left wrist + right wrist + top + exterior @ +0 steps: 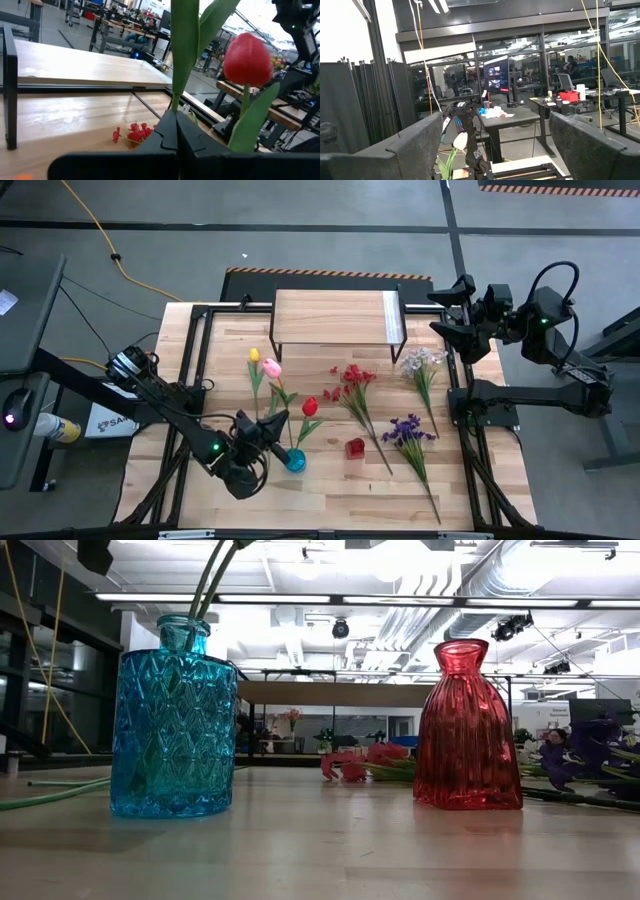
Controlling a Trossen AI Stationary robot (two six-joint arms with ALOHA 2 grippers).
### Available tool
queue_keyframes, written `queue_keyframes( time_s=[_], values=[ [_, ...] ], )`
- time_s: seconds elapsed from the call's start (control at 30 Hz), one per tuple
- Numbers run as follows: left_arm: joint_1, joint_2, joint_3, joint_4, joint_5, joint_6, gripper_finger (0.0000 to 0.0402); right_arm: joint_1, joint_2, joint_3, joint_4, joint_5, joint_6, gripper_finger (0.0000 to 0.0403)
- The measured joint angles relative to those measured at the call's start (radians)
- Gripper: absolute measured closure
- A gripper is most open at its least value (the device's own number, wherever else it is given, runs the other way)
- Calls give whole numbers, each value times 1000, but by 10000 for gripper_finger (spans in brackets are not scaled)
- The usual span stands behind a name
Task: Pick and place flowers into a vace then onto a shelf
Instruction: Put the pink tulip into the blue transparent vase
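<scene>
A red tulip [310, 406] stands with its green stem [208, 580] down in the neck of the blue glass vase [295, 461] near the table's front. My left gripper [282, 423] is beside the vase on its left, shut on the pink tulip's stem. A red vase [355, 448] stands to the right of the blue one. A yellow tulip lies on the table, as do red [352, 375], white [422, 362] and purple [407, 430] sprigs. The shelf [335, 315] stands at the far edge. My right gripper [455, 305] waits open, raised at the far right. My left gripper pinches the pink tulip's green stem and leaf [181, 95] between its two shut fingers [165, 135], below the bloom [247, 59]. The fingers point level, coming from the table's left, and lie across the stem. The stem slants upward, its lower end inside the blue vase [175, 720].
The red vase [467, 730] stands close to the blue one's right. The black frame rails [195, 370] run along the table's left and right sides. Bare wood lies along the near edge, in front of the vases.
</scene>
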Motion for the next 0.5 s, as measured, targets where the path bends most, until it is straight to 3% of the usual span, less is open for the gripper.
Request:
queue_keyframes(
  time_s=[0.5],
  values=[
    [-9,16,-2,-11,-3,11,381,0,0,0,0,0,2,49]
  ],
)
